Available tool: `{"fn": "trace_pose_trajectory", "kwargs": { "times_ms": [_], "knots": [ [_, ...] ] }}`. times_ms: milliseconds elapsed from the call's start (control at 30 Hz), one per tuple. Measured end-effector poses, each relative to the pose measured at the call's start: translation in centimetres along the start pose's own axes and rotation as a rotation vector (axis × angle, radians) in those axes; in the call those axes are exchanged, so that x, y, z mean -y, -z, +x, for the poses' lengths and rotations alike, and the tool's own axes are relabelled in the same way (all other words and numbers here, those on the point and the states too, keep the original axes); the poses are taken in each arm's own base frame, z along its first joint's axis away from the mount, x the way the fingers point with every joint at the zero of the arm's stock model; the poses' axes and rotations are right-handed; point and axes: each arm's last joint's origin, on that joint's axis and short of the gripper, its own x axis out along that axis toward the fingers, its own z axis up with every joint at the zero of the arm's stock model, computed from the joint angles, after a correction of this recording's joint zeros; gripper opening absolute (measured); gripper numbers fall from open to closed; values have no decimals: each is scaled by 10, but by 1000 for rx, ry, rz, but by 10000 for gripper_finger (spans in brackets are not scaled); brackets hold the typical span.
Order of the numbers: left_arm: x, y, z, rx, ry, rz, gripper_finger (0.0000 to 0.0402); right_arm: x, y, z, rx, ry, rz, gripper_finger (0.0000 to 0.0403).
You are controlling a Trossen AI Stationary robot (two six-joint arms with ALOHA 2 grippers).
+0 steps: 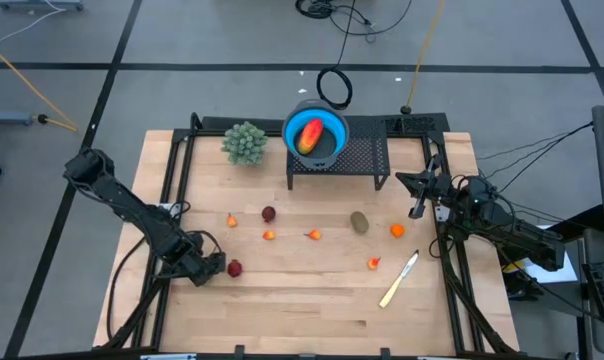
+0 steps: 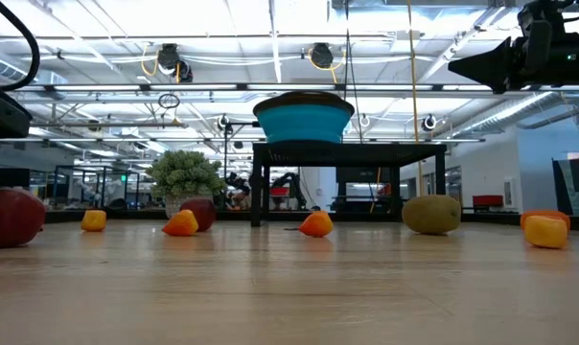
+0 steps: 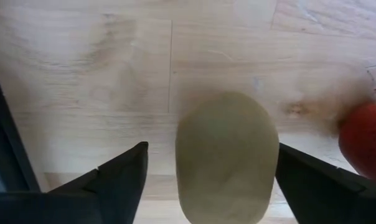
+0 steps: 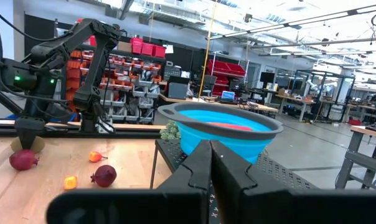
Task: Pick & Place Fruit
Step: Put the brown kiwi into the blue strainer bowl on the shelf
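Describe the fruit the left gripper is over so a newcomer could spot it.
Start at the wooden table's front-left area, where the open left gripper hangs. Between its fingers lies a pale olive-brown oval fruit. The dark red ball beside it is rounder and red.

Both arms are matte black, built of slim tubular links joined by bulkier rounded joints, with black cables looping along them. The left arm's fingers (image 3: 122, 180) are dark, flat, wedge-shaped plates tapering to blunt tips. Behind the right arm's long, angular fingers (image 4: 200, 171), a broad black crossbar spans the wrist.
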Motion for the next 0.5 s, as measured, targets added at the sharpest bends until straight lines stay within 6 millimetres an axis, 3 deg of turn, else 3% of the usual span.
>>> {"fn": "trace_pose_trajectory", "kwargs": {
  "times_ms": [500],
  "knots": [
    [2, 2, 4, 6, 0, 0, 199, 0, 0, 0, 0, 0, 0, 0]
  ]
}}
